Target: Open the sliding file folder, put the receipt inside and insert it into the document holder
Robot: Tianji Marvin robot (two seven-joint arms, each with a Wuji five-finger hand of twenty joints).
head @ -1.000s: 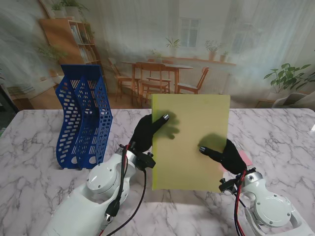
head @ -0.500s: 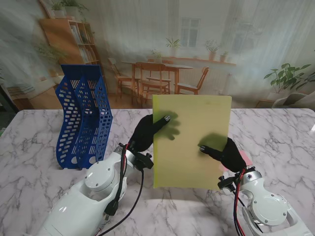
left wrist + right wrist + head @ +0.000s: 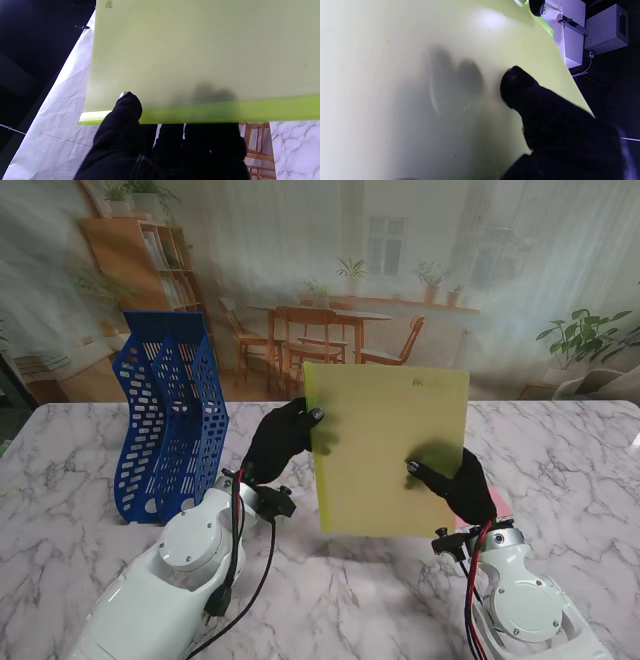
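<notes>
- Underneath lies a white marble table [image 3: 80,540], with a printed café backdrop [image 3: 400,290] behind it.
- Blue mesh holder [image 3: 170,425] stands at the far left, well apart from the folder.
- Yellow-green folder [image 3: 390,450] is held upright above the table, blocking the middle.
- Left hand [image 3: 280,442] pinches its left edge; right hand [image 3: 462,485] grips its right side.
</notes>
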